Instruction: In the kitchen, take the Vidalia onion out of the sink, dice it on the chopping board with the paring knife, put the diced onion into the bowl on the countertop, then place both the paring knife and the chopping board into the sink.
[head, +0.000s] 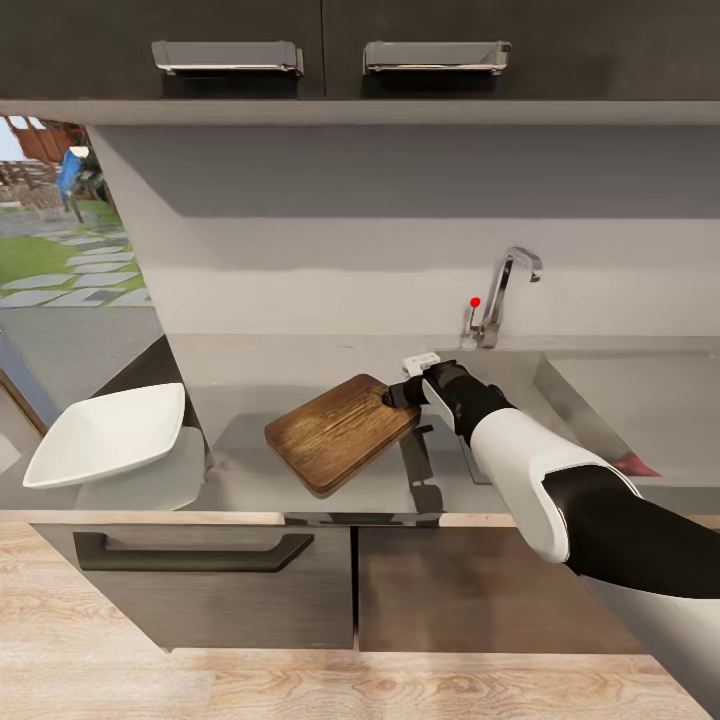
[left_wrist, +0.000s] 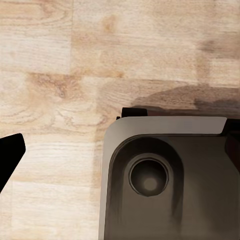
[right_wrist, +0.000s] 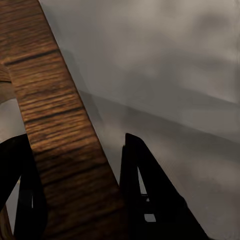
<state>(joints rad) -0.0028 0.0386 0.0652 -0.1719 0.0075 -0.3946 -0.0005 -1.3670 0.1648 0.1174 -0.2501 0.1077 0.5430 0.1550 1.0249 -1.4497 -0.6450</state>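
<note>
The right gripper (head: 392, 394) clamps the chopping board's (head: 338, 430) edge, lifted off the countertop (head: 240, 470); with the paring knife (head: 634, 464) seemingly in the sink (head: 640, 400), only the board remains

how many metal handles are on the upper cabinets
2. One handle sits on the upper cabinet door at the left, the other handle on the door beside it to the right. More may lie outside the head view.

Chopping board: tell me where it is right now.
In the head view the chopping board is at centre, tilted above the countertop, right of the bowl and left of the sink. The right gripper clamps its edge.
</note>
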